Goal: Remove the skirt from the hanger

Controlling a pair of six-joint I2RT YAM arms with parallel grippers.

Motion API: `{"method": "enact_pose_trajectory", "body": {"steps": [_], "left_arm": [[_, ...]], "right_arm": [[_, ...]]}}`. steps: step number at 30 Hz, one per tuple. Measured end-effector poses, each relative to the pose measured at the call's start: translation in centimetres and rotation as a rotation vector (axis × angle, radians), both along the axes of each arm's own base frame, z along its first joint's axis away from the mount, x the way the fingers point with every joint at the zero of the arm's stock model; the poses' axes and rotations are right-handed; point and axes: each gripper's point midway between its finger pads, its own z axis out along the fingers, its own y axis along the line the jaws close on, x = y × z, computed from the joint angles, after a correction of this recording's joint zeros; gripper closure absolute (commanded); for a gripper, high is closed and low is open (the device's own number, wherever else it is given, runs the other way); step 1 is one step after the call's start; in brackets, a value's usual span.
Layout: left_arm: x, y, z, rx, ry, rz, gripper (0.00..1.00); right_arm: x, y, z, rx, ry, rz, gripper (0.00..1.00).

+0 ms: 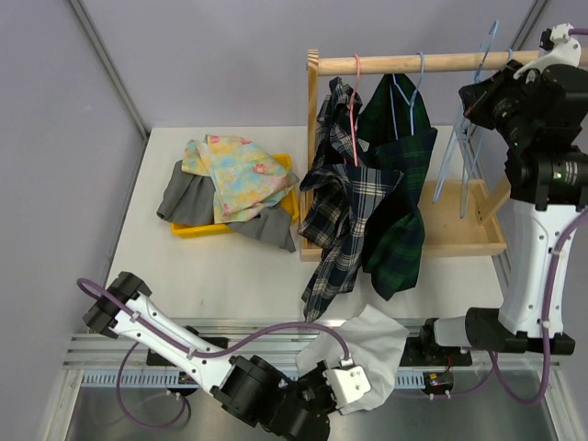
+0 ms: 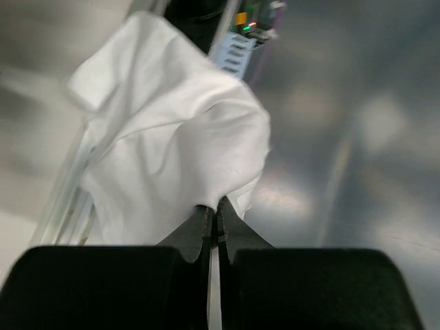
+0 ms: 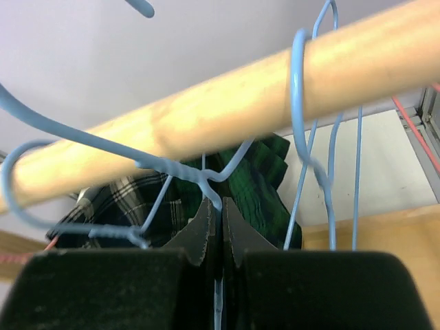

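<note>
A white skirt (image 1: 367, 354) hangs bunched over the table's near edge. My left gripper (image 1: 363, 384) is shut on its lower edge. In the left wrist view the white skirt (image 2: 172, 137) fans out above the closed left gripper (image 2: 214, 206). My right gripper (image 1: 473, 96) is up at the wooden rod (image 1: 432, 62), shut on the wire of an empty blue hanger (image 1: 459, 152). In the right wrist view the right gripper (image 3: 220, 206) pinches the blue hanger (image 3: 172, 168) just below its twisted neck, close under the rod (image 3: 227, 103).
A navy plaid skirt (image 1: 344, 211) on a pink hanger and a green plaid garment (image 1: 404, 202) hang from the rod of the wooden rack (image 1: 459, 243). More blue hangers (image 3: 302, 103) hang on the rod. A yellow tray (image 1: 197, 228) holds folded clothes (image 1: 234, 175).
</note>
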Motion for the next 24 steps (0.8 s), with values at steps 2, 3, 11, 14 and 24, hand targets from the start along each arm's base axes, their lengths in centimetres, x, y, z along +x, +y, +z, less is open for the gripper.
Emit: {"method": "enact_pose_trajectory", "body": {"steps": [2, 3, 11, 14, 24], "left_arm": [[1.2, 1.1, -0.3, 0.034, -0.016, 0.060, 1.00], [1.9, 1.8, -0.5, 0.058, -0.030, 0.092, 1.00], [7.6, 7.2, 4.6, 0.096, -0.160, 0.280, 1.00], [10.7, 8.4, 8.8, 0.044, -0.173, 0.352, 1.00], [31.5, 20.5, 23.6, -0.150, -0.395, 0.939, 1.00]], "right_arm": [[1.6, -0.2, -0.3, -0.002, 0.011, -0.009, 1.00], [2.3, -0.3, -0.7, -0.002, 0.021, -0.012, 1.00], [2.6, -0.4, -4.7, 0.008, 0.087, -0.016, 1.00], [1.8, -0.4, -5.9, 0.012, 0.094, -0.017, 1.00], [-2.2, -0.3, -6.5, 0.008, 0.075, -0.018, 0.01]]}}
